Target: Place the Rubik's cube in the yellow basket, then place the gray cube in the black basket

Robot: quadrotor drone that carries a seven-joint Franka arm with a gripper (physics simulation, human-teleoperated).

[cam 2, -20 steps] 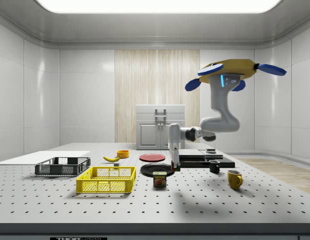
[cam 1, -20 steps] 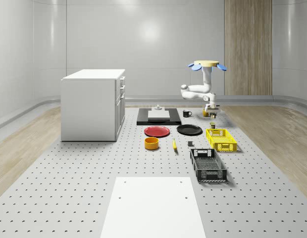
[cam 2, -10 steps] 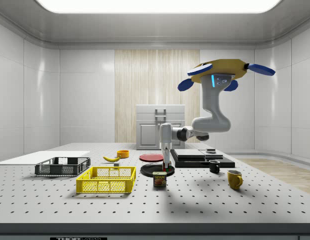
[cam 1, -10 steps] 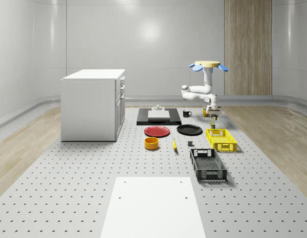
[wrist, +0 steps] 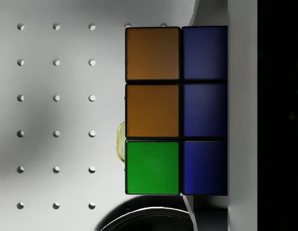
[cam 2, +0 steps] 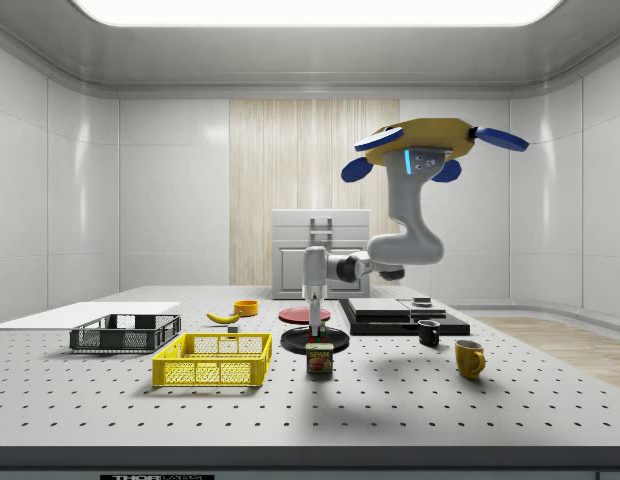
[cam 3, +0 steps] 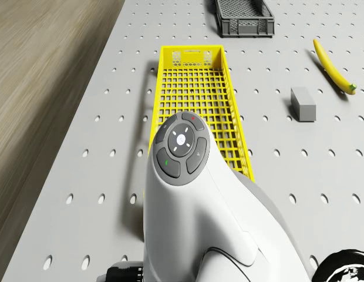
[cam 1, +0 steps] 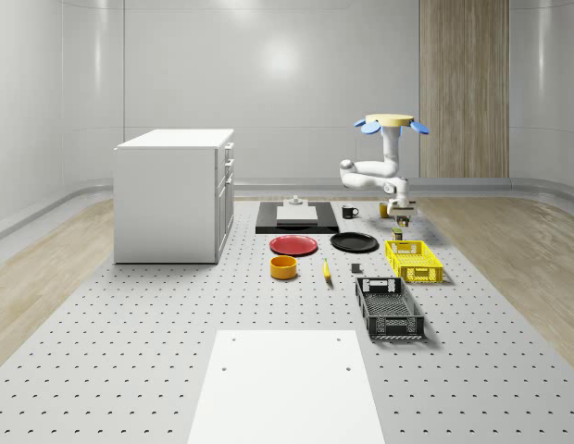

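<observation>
The drone (cam 1: 391, 122) hovers over the table's far right part, with its arm bent down. My gripper (cam 1: 400, 215) is shut on the Rubik's cube (wrist: 153, 110), which shows orange, green and blue squares close up in the wrist view. In the side view the gripper (cam 2: 316, 335) hangs just above a Spam can (cam 2: 320, 358), to the right of the yellow basket (cam 2: 212, 360). The yellow basket (cam 1: 414, 261) lies just in front of the gripper and stretches ahead of the arm (cam 3: 196, 106). The gray cube (cam 1: 356, 269) rests on the table left of the yellow basket in the whole-scene view. The black basket (cam 1: 389, 307) sits nearer the camera (cam 3: 241, 14).
A black plate (cam 1: 354, 242), red plate (cam 1: 293, 245), orange bowl (cam 1: 283, 267) and banana (cam 1: 326, 270) lie left of the baskets. A black mug (cam 1: 349, 212), a yellow mug (cam 2: 469, 357) and a dark tray (cam 1: 296, 218) are at the back. A white cabinet (cam 1: 174, 194) stands at the left.
Drone, arm and gripper have moved toward the side view's left with the Rubik's cube still held, from beside the dark tray to above the Spam can, closer to the yellow basket.
</observation>
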